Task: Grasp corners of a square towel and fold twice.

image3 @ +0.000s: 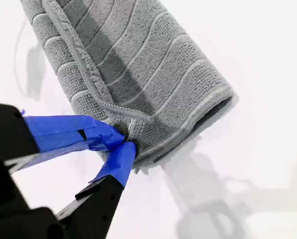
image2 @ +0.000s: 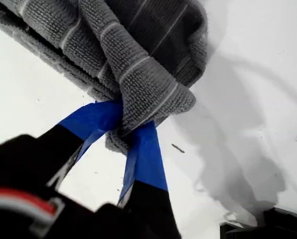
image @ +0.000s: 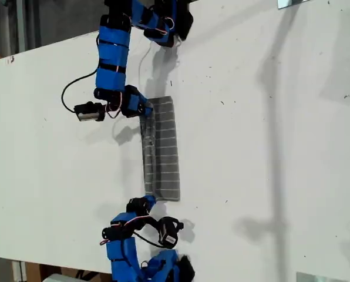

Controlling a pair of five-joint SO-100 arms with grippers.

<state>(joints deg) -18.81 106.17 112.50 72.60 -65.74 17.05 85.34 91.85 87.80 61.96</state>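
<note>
No words, nos. or signs to read anywhere. Nothing is written on the towel [image: 161, 150], the arms or the white table [image: 269, 147].

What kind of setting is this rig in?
Probably a lab or workshop bench: a bare white table with scuff marks, two blue arms mounted at its edges, and only a striped grey towel as a prop. No household items in view.
</note>
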